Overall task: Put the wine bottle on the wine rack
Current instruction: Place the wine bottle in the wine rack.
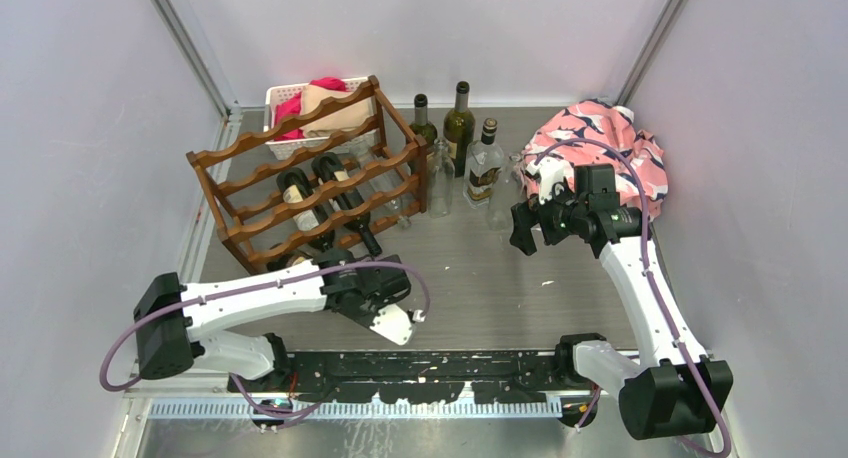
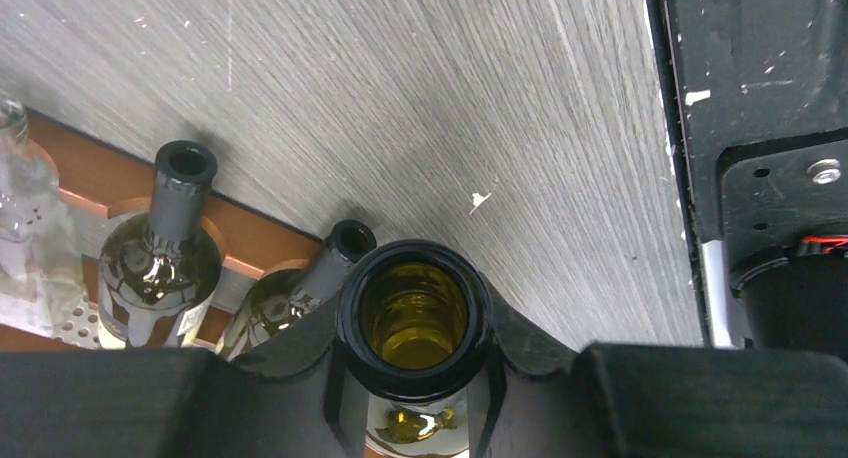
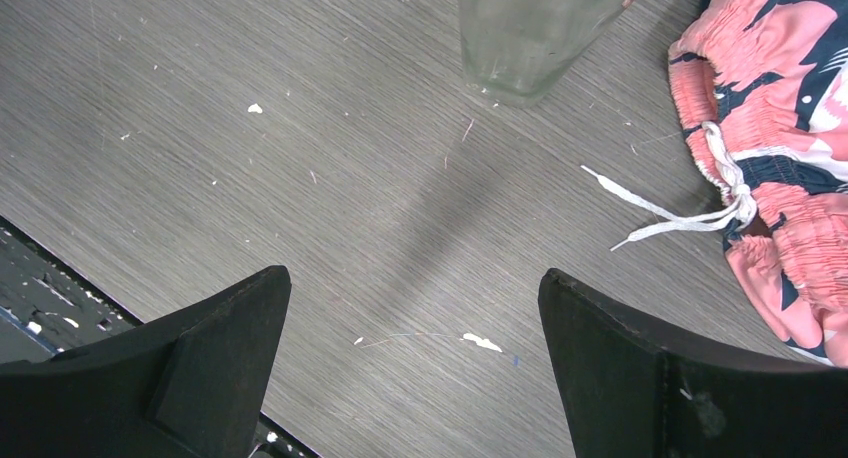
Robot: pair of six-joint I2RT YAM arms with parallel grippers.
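**A:** What sits nearest the arm bases?

**B:** The left gripper (image 2: 415, 363). It is clenched on the neck of the wine bottle (image 2: 415, 318), one finger on each side. The glass is olive green and the open mouth faces the wrist camera.

**A:** Where does that bottle lie?

**B:** Low at the front of the wine rack (image 1: 421, 178), with its body pointing in toward the bottom tier. The arm hides whether it rests on the rails. Just beside it, two dark bottles (image 2: 160, 258) lie in the rack with their necks out toward the table (image 2: 400, 98).

**A:** Any writing on them?

**B:** They have pale labels, but no word can be read.

**A:** And the other arm?

**B:** The right gripper (image 3: 415, 358) has its jaws spread wide with nothing between them. It hangs over bare tabletop, near the base of a clear glass bottle (image 3: 520, 38).

**A:** Farther back?

**B:** By the rack's right end stand two green bottles (image 1: 459, 118) and a clear labelled bottle (image 1: 485, 168). Its print is too small to read. Pink-and-navy shorts (image 1: 600, 143) with a white drawstring (image 3: 660, 213) lie at the back right. Behind the rack is a white basket (image 1: 275, 108) holding pink and beige cloth.
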